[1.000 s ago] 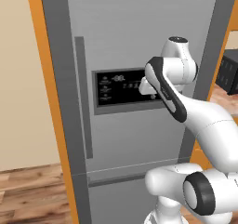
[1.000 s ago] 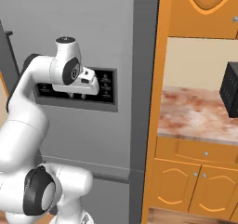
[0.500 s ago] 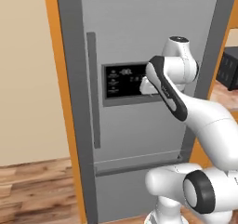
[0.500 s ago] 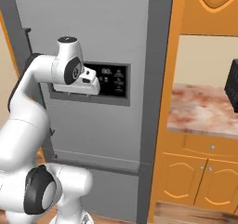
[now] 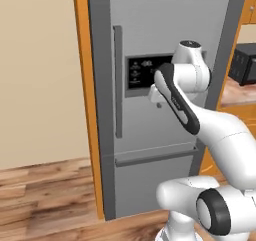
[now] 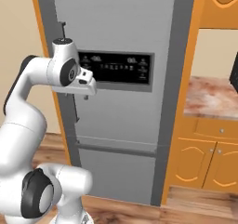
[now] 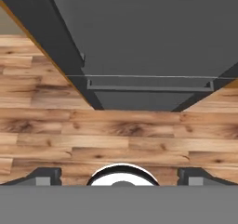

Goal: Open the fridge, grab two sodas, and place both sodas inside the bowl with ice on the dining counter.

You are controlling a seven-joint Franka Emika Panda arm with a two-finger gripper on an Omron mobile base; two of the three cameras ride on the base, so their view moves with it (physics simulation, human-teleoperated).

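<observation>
The tall grey fridge (image 5: 165,30) stands shut right in front of me, with its long vertical handle (image 5: 117,80) on the left and its black display panel (image 6: 116,67) at mid height. My arm is folded in front of the door and the hand hangs at panel height, apart from the handle. My gripper (image 7: 118,175) points down at the wood floor, open, with nothing between its widely spaced fingertips (image 7: 46,174). The fridge's lower drawer front (image 7: 148,86) lies ahead of it in the hand view. The sodas, the bowl with ice and the dining counter are out of view.
A beige wall (image 5: 40,75) and the orange casing (image 5: 85,85) lie left of the fridge. To its right are a wall counter with a pinkish marbled top (image 6: 209,95), orange cabinet doors (image 6: 204,158) and a black appliance (image 5: 245,62). Wood floor (image 5: 45,200) spreads below.
The whole picture has shifted: the fridge now sits further right in both base views, so the cameras have moved. The arm keeps the same folded pose.
</observation>
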